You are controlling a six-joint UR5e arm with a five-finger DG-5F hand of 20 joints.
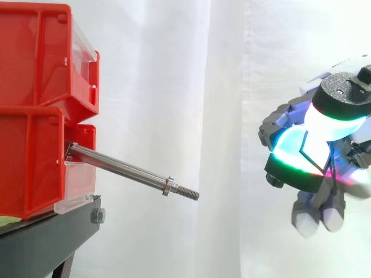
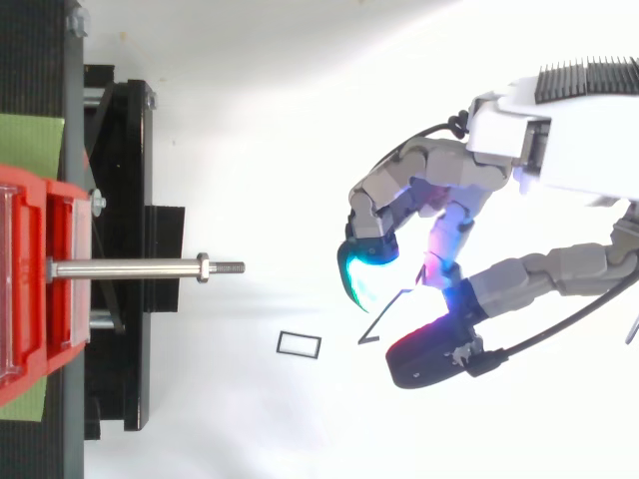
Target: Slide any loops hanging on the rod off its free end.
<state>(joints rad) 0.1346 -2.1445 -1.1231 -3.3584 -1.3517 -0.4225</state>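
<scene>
Apparently the rod (image 1: 124, 168) is bare. It juts at a downward slant from the lower of the red bins (image 1: 35, 116) on the black stand (image 1: 46, 237), with a nut (image 1: 168, 186) just short of its threaded tip (image 1: 188, 194), and no loop hangs anywhere along it. The hand (image 2: 429, 180) hovers well apart from that free end, out to the side before the white curtain (image 1: 220, 87). Its fingers are curled, and a thin black loop (image 2: 387, 317) seems pinched between the glowing pads, though the hold looks slight. The main risk is that this loop slips out, since it is thin and stiff and only a corner appears caught. A careless swing towards the bins could also knock the threaded tip or hook the loop on the nut. A second loop (image 2: 300, 336) shows in the top view on the white ground between the rod's end and the hand. I cannot tell whether it lies flat there. Nothing stands between hand and rod. To my eye the task looks all but done, with only the release left.
</scene>
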